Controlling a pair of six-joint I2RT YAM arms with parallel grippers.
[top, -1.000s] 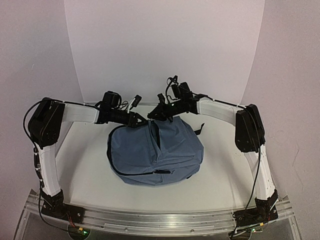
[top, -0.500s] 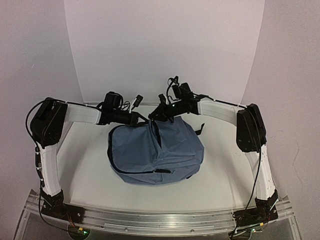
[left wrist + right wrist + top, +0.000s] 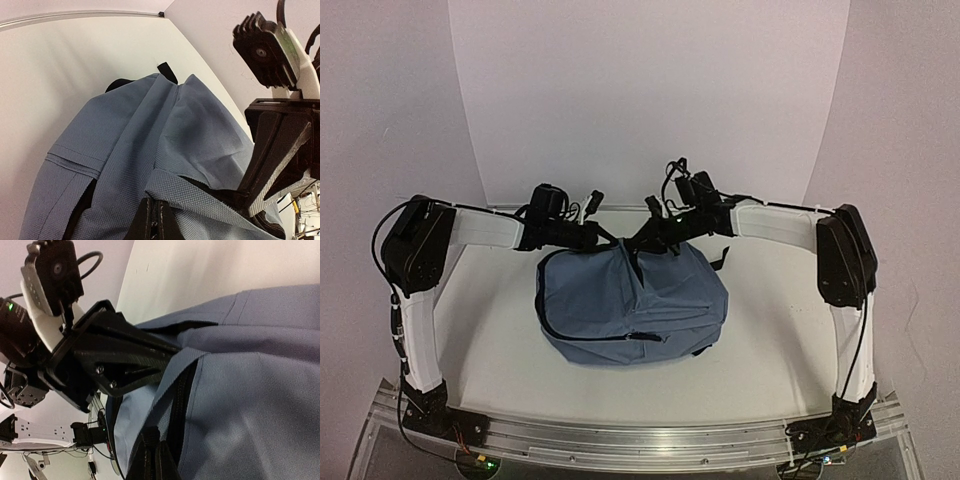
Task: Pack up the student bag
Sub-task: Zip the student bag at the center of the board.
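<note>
The slate-blue student bag (image 3: 630,305) lies in the middle of the white table, its rounded top toward the back. My left gripper (image 3: 603,237) is shut on the bag's top rim on the left of the zip opening; the left wrist view shows its fingers (image 3: 155,222) pinching blue fabric (image 3: 125,150). My right gripper (image 3: 647,239) is shut on the zip's pull tab at the opening; the right wrist view shows its fingers (image 3: 152,460) clamped on the zipper pull. The two grippers are close together. No books are in view.
A black strap (image 3: 720,258) sticks out at the bag's back right. White walls (image 3: 650,100) close off the back of the table (image 3: 490,330). The metal rail (image 3: 640,440) runs along the near edge with both arm bases.
My right arm has swung rightward and its gripper dropped slightly toward the bag's top. The bag's top has bunched a little. The left gripper has barely moved.
</note>
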